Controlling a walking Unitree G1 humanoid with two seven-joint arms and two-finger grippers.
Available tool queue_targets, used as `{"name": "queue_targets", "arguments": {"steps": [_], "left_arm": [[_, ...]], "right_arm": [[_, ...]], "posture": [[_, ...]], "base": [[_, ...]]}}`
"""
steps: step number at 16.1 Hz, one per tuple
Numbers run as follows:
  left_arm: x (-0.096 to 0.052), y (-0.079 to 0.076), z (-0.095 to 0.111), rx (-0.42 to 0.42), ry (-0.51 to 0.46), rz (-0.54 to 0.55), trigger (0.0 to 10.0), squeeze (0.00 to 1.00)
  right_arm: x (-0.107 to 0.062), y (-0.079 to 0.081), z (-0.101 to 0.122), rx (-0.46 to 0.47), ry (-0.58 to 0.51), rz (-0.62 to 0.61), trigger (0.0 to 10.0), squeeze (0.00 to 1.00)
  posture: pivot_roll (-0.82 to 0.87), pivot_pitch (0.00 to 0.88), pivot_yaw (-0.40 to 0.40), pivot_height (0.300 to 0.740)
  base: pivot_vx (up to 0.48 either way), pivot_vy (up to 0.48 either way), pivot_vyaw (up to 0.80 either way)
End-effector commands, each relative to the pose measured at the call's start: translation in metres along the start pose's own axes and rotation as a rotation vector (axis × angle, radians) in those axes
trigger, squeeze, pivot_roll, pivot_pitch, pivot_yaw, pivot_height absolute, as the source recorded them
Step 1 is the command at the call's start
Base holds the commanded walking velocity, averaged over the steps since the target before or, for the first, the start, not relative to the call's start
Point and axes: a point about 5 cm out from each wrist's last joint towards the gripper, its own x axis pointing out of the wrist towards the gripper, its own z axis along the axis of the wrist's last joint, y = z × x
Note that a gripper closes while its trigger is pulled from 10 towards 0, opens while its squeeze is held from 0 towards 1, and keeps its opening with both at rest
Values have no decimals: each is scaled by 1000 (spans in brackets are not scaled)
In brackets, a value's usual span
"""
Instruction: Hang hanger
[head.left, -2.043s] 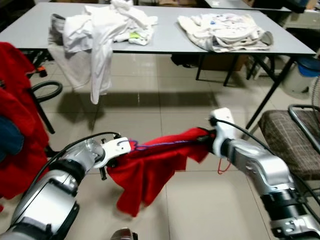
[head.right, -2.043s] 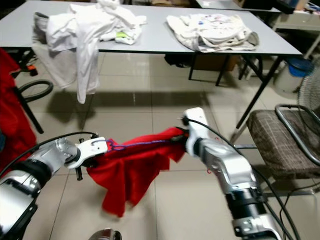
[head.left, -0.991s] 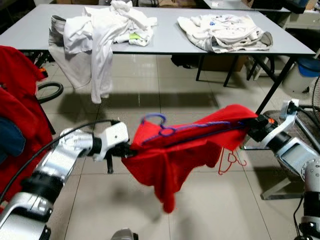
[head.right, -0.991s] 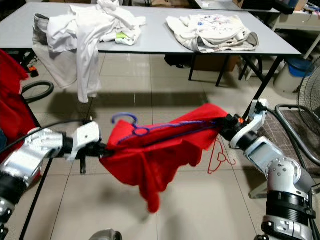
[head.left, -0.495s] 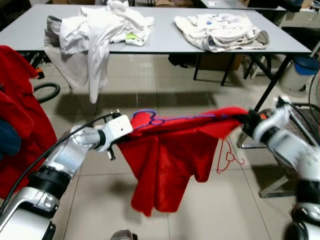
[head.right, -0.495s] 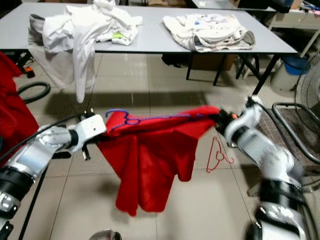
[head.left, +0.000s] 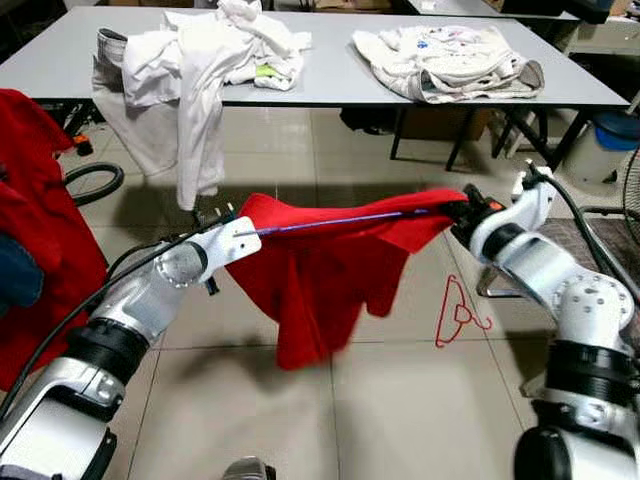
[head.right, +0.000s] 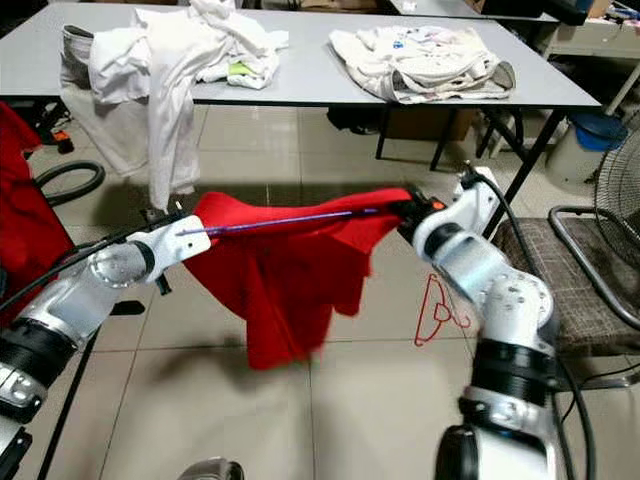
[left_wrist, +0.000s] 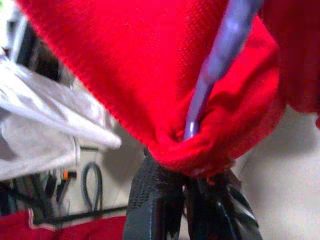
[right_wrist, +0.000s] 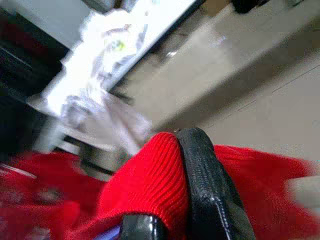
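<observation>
right now we are holding a red garment stretched between our two arms above the tiled floor, with a purple hanger threaded through it; its thin bar runs nearly level from one gripper to the other. our left gripper is pinched down on the left end of the cloth, and in the left wrist view the black fingers are pressed together on a bunched fold of red fabric, the purple bar rising out of that fold. our right gripper is clamped on the opposite end, and the right wrist view has one black finger tight against a ribbed red edge. the bulk of the garment hangs down between the arms, clear of the floor.

a second hanger, thin and red, lies flat on the tiles below our right arm. beyond stands a long grey table with a heap of white clothes at its left end, one piece draping over the edge, and a cream pile to the right. more red clothing hangs at the far left, a blue bucket stands at the far right, and a chair stands by our right arm.
</observation>
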Motion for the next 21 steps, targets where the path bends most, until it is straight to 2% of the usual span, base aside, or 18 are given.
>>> {"name": "queue_targets", "arguments": {"steps": [1,3,4,5,6,7,8,9,10,14,15,16,17,18,19,20,21], "left_arm": [[-4,-18,-67,-60,332,-50,0,0],[2,-30,-63,-69,335,-97,0,0],[5,-35,-59,-81,327,-111,0,0],[8,-41,-55,-93,318,-135,0,0],[8,-41,-55,-93,318,-135,0,0],[11,-45,-51,-108,308,-159,0,0],[12,-47,-49,-119,301,-173,0,0],[13,-47,-44,-151,278,-186,0,0],[14,-44,-38,-191,249,-201,0,0],[14,-44,-38,-191,249,-201,0,0],[14,-42,-23,-304,143,-257,0,0],[13,-39,-12,-349,54,-286,0,0],[8,-32,-2,-371,-44,-311,0,0],[5,-26,-2,-354,-68,-298,0,0],[4,-24,0,-347,-89,-301,0,0],[3,-23,0,-342,-105,-303,0,0],[1,-19,1,-365,-132,-298,0,0]], "right_arm": [[-19,3,47,-131,-272,-96,0,0],[-15,16,41,-192,-266,-83,0,0],[-11,21,34,-289,-237,-66,0,0],[-6,32,22,-406,-172,0,0,0],[-6,32,22,-406,-172,0,0,0],[-5,50,-2,-660,-71,118,0,0],[-6,52,-21,-866,12,181,0,0],[-6,35,-51,-1091,156,193,0,0],[-4,21,-60,-1128,194,148,0,0],[-4,21,-60,-1128,194,148,0,0],[-1,15,-60,-1139,165,124,0,0],[0,13,-58,-1111,138,120,0,0],[-4,14,-51,-1026,86,146,0,0],[-10,18,-44,-946,30,202,0,0],[-14,21,-40,-911,-4,222,7333,0],[-16,22,-37,-888,-28,236,7333,0],[-24,24,-34,-818,-55,311,10000,0]], "posture": [[39,60,-37,740],[32,63,-31,740],[29,67,-29,740],[27,71,-24,740],[27,71,-24,740],[22,69,-16,740],[21,69,-15,740],[25,72,-15,740],[30,72,-13,740],[30,72,-13,740],[36,74,-8,740],[36,74,-7,740],[40,72,-9,740],[41,72,-11,740],[43,69,-12,740],[44,68,-12,740],[48,60,-15,740]], "base": [[0,0,0],[0,0,0],[0,0,0],[0,0,0],[0,0,0],[0,0,0],[0,0,0],[0,0,0],[0,0,0],[0,0,0],[0,0,0],[0,0,0],[0,0,0],[0,0,0],[0,0,0],[0,0,0],[0,0,0]]}}
